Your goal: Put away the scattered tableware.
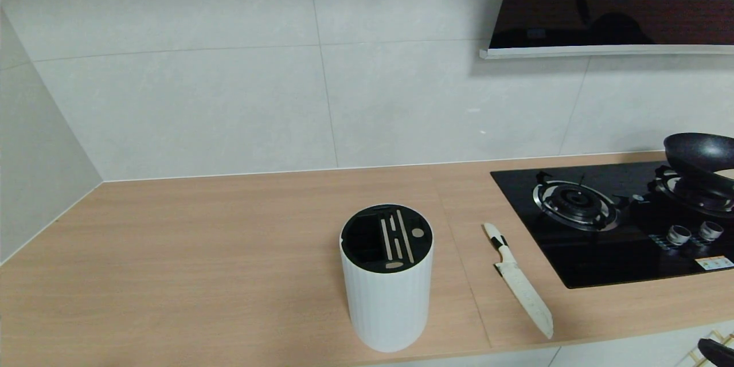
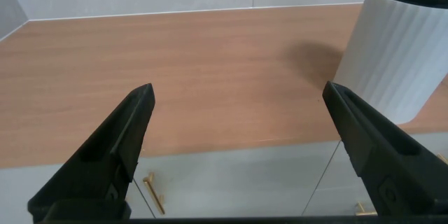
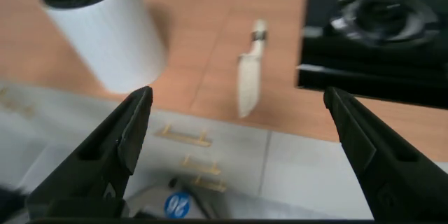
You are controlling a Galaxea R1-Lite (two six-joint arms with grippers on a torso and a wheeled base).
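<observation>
— Grippers first: how do they stand?

— On the left gripper (image 2: 238, 92) the two dark fingers (image 2: 112, 154) are spread wide. It hangs just off the near edge of the counter (image 2: 175, 56), above the cabinet fronts (image 2: 231, 182), with the holder (image 2: 399, 49) to its right.

— And the other one?

— The right gripper (image 3: 238, 96) is spread just as wide. It hangs off the near edge too, farther right, in front of the knife (image 3: 250, 70).

— Where exactly does the knife lie?

— Flat on the wooden counter, between the holder and the hob (image 1: 596, 264), touching neither. Its pale handle with a black band points far; the pale blade runs toward the near edge, slanting a little right, and the tip stops close to that edge.

— And the holder?

— White, ribbed, upright, close to the near edge and left of the knife. Its black top has a large open compartment on the left, long narrow slots beside it and two small openings.

— What else is around?

— The black hob is set into the counter on the right. A dark pan (image 1: 699, 152) sits on its right-hand burner, and two knobs (image 1: 679, 235) stand near its near edge. A dark hood (image 1: 613, 6) hangs on the tiled wall (image 1: 229, 97) above it.
</observation>
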